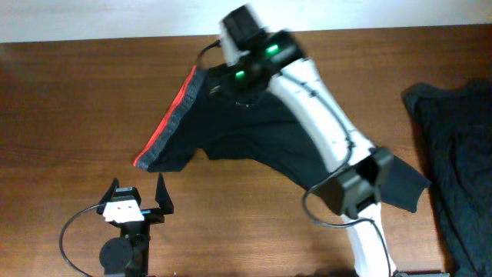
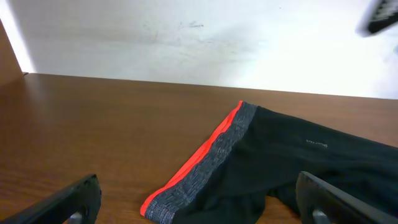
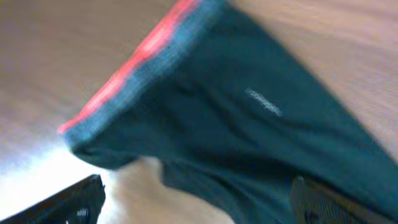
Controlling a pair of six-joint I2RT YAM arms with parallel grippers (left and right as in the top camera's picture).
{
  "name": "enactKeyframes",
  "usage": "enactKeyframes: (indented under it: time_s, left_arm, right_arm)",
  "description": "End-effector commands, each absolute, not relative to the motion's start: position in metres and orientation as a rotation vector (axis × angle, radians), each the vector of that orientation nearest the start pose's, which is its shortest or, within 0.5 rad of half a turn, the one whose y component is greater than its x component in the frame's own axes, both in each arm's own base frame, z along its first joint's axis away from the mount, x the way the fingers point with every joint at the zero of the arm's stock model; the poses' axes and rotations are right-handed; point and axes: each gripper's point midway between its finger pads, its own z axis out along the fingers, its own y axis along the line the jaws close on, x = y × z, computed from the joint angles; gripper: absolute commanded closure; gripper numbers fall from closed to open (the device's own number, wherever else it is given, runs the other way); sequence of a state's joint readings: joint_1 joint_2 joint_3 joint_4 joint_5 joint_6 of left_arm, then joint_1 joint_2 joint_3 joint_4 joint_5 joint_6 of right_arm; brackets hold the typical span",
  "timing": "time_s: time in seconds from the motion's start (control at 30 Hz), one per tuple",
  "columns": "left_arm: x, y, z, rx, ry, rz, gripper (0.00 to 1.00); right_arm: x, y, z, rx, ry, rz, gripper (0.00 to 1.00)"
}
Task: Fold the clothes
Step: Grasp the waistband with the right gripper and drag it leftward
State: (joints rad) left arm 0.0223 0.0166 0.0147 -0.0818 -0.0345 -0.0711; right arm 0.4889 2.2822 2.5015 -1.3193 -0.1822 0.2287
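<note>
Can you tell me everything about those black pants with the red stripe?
The black trousers look soft and thin. Their grey waistband, edged in red, runs slanted at one end. A tiny pale logo sits near it. They lie spread but rumpled, not neatly folded, on the brown wooden table. The open right gripper hangs over them, gripping nothing.

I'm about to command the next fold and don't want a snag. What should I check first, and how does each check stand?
1. Right gripper empty: ok, jaws wide apart above the trousers, nothing between them.
2. Left gripper free: ok, jaws open, over bare table, short of the waistband.
3. Whole trousers in sight: not ok, the right arm covers part of them from overhead.
4. Trousers apart from the dark heap: cannot tell.
5. Right wrist view sharp: not ok, blurred.
</note>
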Motion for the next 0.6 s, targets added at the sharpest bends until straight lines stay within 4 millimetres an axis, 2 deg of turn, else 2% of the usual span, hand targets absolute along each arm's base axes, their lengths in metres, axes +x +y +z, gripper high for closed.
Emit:
enactKeyframes:
  time_s: [0.0,0.13,0.23,0.37,0.47,0.57]
  left_arm:
    - [0.246,0.012,0.156,-0.096,1.65,0.004,0.01]
    - [0.246,0.012,0.156,-0.097,1.649,0.005,0.01]
    - [0.246,0.014,0.16,-0.105,1.632,0.014,0.01]
    - [0.245,-0.009,0.191,0.006,1.526,-0.095,0.01]
    - [0.241,-0.01,0.213,0.01,1.537,-0.098,0.01]
    - [0.239,-0.009,0.245,0.018,1.571,-0.08,0.01]
  right_arm:
    - [0.457,0.225,0.236,-0.303,2.695,0.423,0.01]
    - [0.45,0.172,0.223,-0.164,2.823,0.364,0.01]
    - [0.443,0.148,0.222,-0.116,2.873,0.339,0.01]
    - [0.434,0.126,0.222,-0.126,2.917,0.311,0.01]
    - [0.426,0.109,0.22,-0.1,2.96,0.295,0.01]
    - [0.427,0.097,0.219,-0.055,2.969,0.293,0.01]
